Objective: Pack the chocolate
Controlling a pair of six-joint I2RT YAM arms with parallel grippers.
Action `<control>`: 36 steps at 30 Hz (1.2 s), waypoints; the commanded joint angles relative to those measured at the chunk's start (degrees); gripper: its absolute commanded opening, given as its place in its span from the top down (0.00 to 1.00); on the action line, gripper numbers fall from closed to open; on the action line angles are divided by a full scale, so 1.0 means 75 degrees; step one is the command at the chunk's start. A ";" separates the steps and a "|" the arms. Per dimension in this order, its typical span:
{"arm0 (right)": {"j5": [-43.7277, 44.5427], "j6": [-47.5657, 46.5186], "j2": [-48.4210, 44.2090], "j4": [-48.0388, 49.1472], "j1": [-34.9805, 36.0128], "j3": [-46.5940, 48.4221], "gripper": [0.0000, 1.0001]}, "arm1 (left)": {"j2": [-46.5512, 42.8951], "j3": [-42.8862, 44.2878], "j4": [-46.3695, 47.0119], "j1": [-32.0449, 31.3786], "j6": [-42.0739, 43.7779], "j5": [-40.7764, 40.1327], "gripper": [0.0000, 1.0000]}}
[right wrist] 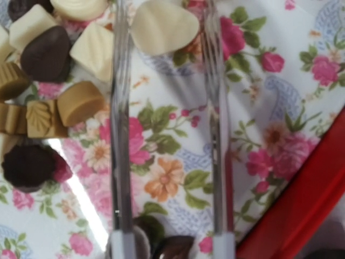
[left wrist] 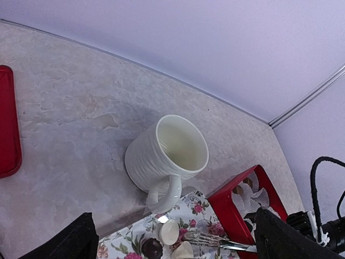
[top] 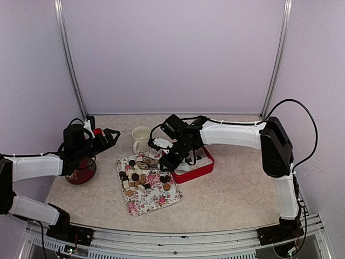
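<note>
My right fingers (top: pixel 168 157) are part open, and their two fork-like prongs stand apart over the flowered tray (right wrist: pixel 280 124). The chocolates (top: pixel 137 181) lie loose on that tray, and a cream heart (right wrist: pixel 164 24) sits between the tips. I'd lower until both tips flank it, squeeze gently so it can't skid, then lift straight up. Just beyond is the red box (top: pixel 197 172) with its paper liners (left wrist: pixel 250 194). My left fingers (left wrist: pixel 75 243) hang wide open and empty, facing the mug (left wrist: pixel 167 156).
</note>
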 commanded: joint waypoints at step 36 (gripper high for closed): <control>-0.0259 0.0049 -0.1612 -0.0031 -0.0282 -0.0578 0.69 | 0.0174 -0.0058 0.0348 0.0127 -0.0007 0.0151 0.01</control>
